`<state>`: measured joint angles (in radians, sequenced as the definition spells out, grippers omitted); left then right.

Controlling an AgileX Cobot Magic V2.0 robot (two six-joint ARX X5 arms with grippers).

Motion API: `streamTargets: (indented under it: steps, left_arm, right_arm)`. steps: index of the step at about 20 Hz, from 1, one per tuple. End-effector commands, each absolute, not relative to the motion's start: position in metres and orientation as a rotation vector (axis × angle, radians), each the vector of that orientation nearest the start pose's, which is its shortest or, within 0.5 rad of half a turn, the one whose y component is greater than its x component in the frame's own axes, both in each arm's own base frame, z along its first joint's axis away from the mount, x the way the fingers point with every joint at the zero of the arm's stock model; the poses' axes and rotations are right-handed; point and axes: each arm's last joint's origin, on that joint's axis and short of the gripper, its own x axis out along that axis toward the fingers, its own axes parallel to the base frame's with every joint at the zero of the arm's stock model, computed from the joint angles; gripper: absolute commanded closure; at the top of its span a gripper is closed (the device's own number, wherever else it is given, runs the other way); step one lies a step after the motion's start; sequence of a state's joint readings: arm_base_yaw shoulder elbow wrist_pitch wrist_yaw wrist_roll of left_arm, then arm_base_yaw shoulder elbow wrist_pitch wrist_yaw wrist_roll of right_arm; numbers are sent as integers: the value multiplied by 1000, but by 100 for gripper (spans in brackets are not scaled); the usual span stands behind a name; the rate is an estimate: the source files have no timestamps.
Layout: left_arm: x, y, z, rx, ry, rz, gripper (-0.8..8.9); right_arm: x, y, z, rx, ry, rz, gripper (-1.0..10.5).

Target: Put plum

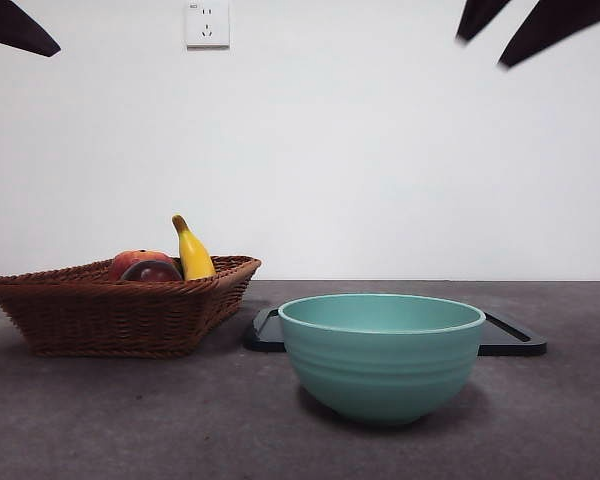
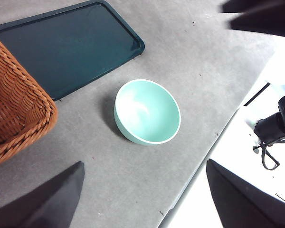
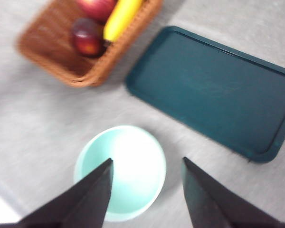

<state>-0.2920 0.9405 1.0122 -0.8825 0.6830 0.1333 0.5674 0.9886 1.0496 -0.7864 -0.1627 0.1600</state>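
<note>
Plum point(image 3: 87, 37): round, glossy, dark maroon-purple, lying in the wicker basket point(image 1: 120, 315) at the left of the desk point(image 1: 130, 430), touching a redder fruit point(image 1: 135, 261) and beside a banana point(image 1: 192, 252). Both claws hang high above the desk, empty, jaws spread; the right claw point(image 3: 147, 190) is over the green bowl point(image 1: 380, 350), with the plum to its far left, and the left claw point(image 2: 142, 199) sees the basket's corner, the dark tray and the bowl. Which arm is nearer is uncertain, though the left probably is.

Left gripper point(image 2: 142, 199) raised high, well to the left of the bowl point(image 2: 147, 111), jaws spread wide. Right gripper point(image 3: 145, 194) high over the bowl, jaws apparently parted; that view is blurred.
</note>
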Motion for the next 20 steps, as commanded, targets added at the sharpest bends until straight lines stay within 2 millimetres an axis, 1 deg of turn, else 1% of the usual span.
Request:
streamTargets:
  steps: [1,3,5,8,20]
  left_arm:
    - [156,-67,331,-37,746,-984,411]
    - [156,-67,331,-36,746,-984,411]
    - [156,-67,331,-37,746,-984,411]
    - [156,-67,331,-37,746,-984,411]
    - [156,-67,331,-37,746,-984,411]
  right_arm:
    - [139,96,346,-3,762,672,719]
    - [122,86,349,-3,771,675,719]
    - [108,78,350,7,799,714,719]
    - [93,71,349,12,858,784,719]
    - [93,71,347,-5,875,788,719]
